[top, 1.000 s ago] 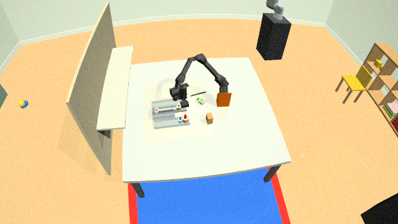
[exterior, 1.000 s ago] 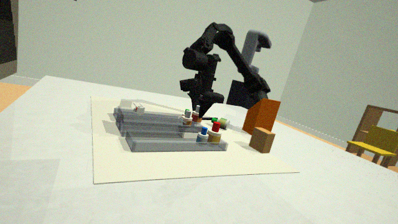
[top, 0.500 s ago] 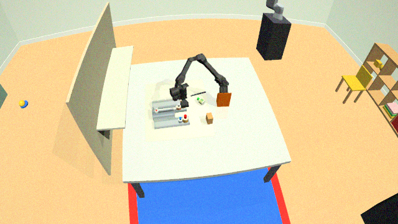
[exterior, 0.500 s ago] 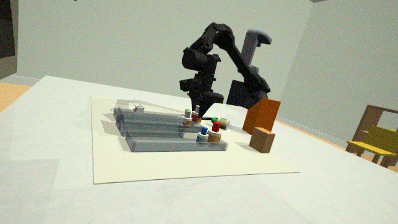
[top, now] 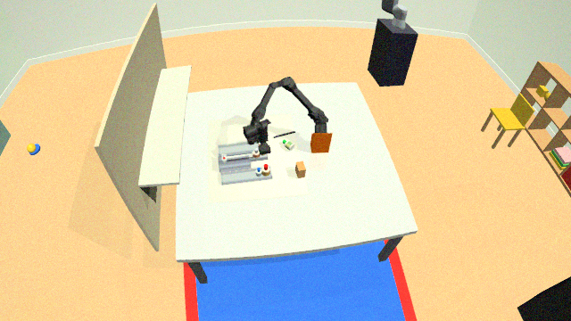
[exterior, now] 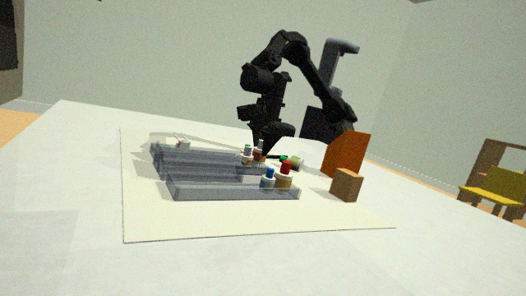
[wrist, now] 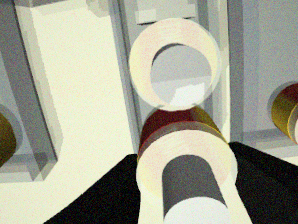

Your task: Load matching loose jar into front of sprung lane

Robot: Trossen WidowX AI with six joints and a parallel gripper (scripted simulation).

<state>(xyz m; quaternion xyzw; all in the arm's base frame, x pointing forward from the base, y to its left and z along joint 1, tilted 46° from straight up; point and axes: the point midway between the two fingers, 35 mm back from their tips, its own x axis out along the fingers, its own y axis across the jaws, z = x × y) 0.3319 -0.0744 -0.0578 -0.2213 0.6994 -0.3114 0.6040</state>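
Orange flooring surrounds a white square table (top: 294, 209) carrying a cream mat (exterior: 230, 214), with a tall beige panel (top: 129, 120) standing along the table's left side. On the mat's left part sits a grey translucent rack of stepped lanes (exterior: 205, 174); a small white pusher plate with a red mark (exterior: 183, 143) stands at the far-left end of one upper lane. At that lane's front end, a cream jar with a pale grey cap (exterior: 246, 156) stands upright inside the lane, and just right of it, nearly touching, is the dark-red jar with a grey cap (exterior: 258, 154), clamped between the fingers of the black gripper (exterior: 263, 150), which points steeply down onto it. In the wrist view the two grey-capped lids (wrist: 174, 72) line up one behind the other along the lane. In the nearest lane stand a blue-capped white jar (exterior: 268, 178) and a red-capped yellow jar (exterior: 283, 176), side by side. Further right, a green-capped jar (exterior: 292, 161) lies on its side on the mat. Right again stand an orange upright block (exterior: 345, 153) and a small tan cube (exterior: 346, 184).
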